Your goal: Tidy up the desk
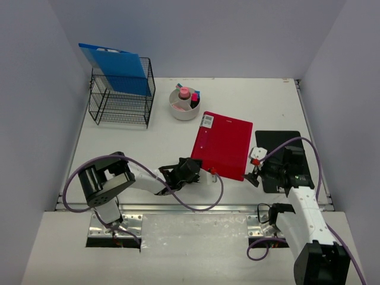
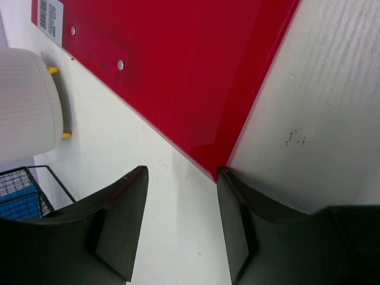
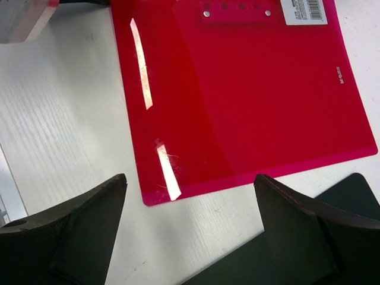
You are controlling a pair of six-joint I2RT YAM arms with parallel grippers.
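Standing apart, jaws of left gripper (image 2: pixel 181 196) meet the red folder (image 2: pixel 178 71) at its 7 o'clock corner. The right gripper (image 3: pixel 190 225), likewise spread, hovers at 4 o'clock. Folder lies flat mid-way across the desk (image 1: pixel 148 142). Judged thin, light, slick and floppy (pinch a corner, not the face).

- Red folder (image 1: pixel 222 144): lies flat on the desk (image 1: pixel 154 142), right of centre, turned at a slight angle. Its surface is glossy.
- Barcode label (image 1: pixel 207 121): white, on the far left corner of the red folder, with small metal rivets (image 3: pixel 206 12) beside it.
- Wire rack (image 1: pixel 120 101): black, upright, far left.
- Blue folder (image 1: pixel 119 68): stands tilted in the wire rack and projects above it.
- Round holder (image 1: pixel 184 105): white, far side, between wire rack and red folder. It contains a pink-capped item (image 1: pixel 184 93).
- Black mat (image 1: pixel 270 138): flat, just right of the red folder, not touching it.
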